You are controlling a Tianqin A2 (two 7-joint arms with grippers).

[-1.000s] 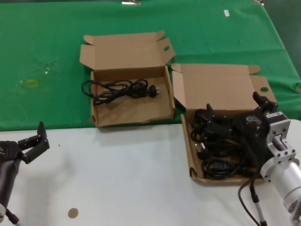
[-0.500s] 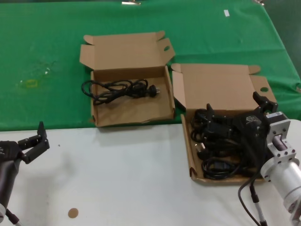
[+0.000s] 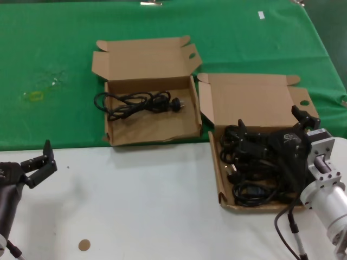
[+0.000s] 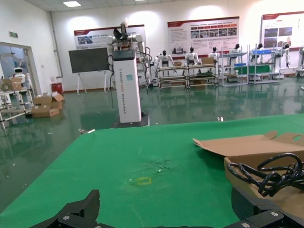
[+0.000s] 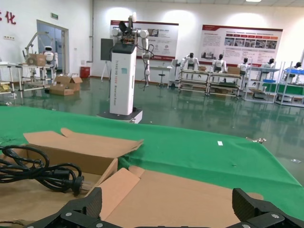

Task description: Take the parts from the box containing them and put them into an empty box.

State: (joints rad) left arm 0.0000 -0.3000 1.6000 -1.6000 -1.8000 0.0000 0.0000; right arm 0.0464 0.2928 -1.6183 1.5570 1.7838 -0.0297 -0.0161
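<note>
Right gripper [image 3: 271, 127] is sitting low over the pile of parts [image 3: 255, 168] in the box containing them [image 3: 246, 100], fingers spread wide, nothing between them that can be seen. One finger is showing near the lid ear, the other over the cable heap. Judging by that, the gripper is holding still before the reach for the next cable: grasp not yet made. Next move is calling for a descent into the tangle and closing on a single bundle, then a lift clear of the low rim and a carry across to the empty box [image 3: 152, 132], which is lying just beside on the green cloth [image 3: 54, 54] and is already holding one cable [image 3: 138, 103], part of it drooping over the left wall. Risk: the coils are overlapping, so one pull may be dragging neighbours along; the upright lid flap between the two boxes is standing in the transfer path. Left gripper [image 3: 39, 162] is parked over the white table [image 3: 141, 206], fingers apart, empty. A small brown disc [image 3: 83, 245] is lying nearby.
</note>
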